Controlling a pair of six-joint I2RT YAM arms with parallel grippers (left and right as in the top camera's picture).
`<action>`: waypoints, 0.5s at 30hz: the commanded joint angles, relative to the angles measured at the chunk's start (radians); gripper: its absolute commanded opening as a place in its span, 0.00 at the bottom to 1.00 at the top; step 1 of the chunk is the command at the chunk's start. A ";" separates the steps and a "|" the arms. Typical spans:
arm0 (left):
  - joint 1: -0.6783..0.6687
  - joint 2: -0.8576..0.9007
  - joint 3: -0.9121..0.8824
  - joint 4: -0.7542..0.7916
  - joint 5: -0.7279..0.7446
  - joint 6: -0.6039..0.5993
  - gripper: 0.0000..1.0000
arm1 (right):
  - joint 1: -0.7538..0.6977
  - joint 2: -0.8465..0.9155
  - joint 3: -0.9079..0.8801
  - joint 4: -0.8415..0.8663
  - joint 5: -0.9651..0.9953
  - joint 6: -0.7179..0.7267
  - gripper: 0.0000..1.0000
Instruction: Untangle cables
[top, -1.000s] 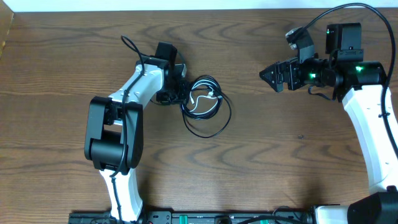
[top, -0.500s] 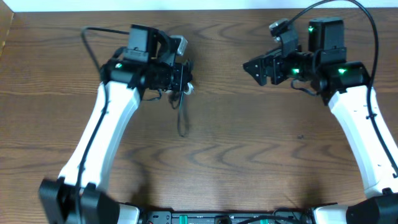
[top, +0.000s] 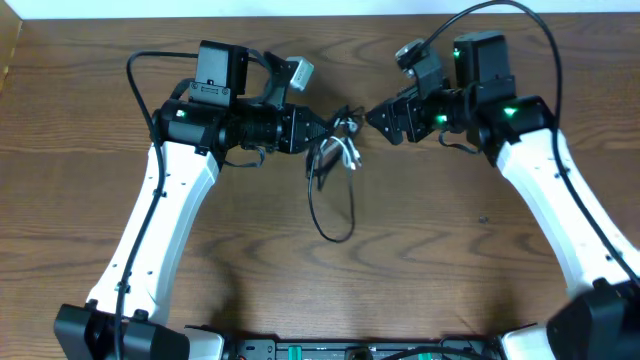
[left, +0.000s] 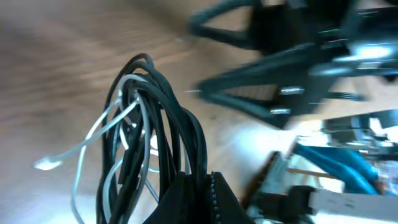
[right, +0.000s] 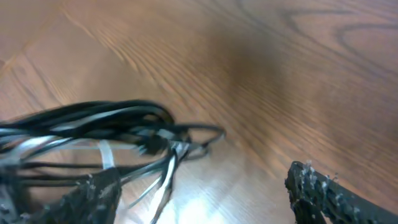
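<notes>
Left gripper (top: 320, 130): clenched on the cables (top: 335, 148), the bundle pinched between its jaws.
Cables: black loops and a white cord (left: 87, 140) fan out past the left jaws; one black loop trails below them.
Right gripper (top: 378, 118): jaws spread, bundle just ahead of them, unheld.

A dark brown wood-grain table (top: 450, 280) spreads beneath the left gripper (top: 325, 128) and the right gripper (top: 373, 118). Beyond both, a pale white strip (top: 320, 8) borders its far edge.
</notes>
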 joint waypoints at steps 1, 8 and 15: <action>0.000 -0.001 0.010 -0.014 0.137 -0.075 0.07 | 0.005 0.040 0.016 -0.007 -0.080 -0.191 0.86; 0.000 -0.001 0.010 -0.089 0.249 -0.157 0.07 | 0.010 0.090 0.016 0.001 -0.122 -0.383 0.86; -0.001 -0.001 0.010 -0.088 0.375 -0.224 0.07 | 0.018 0.146 0.016 0.017 -0.217 -0.423 0.85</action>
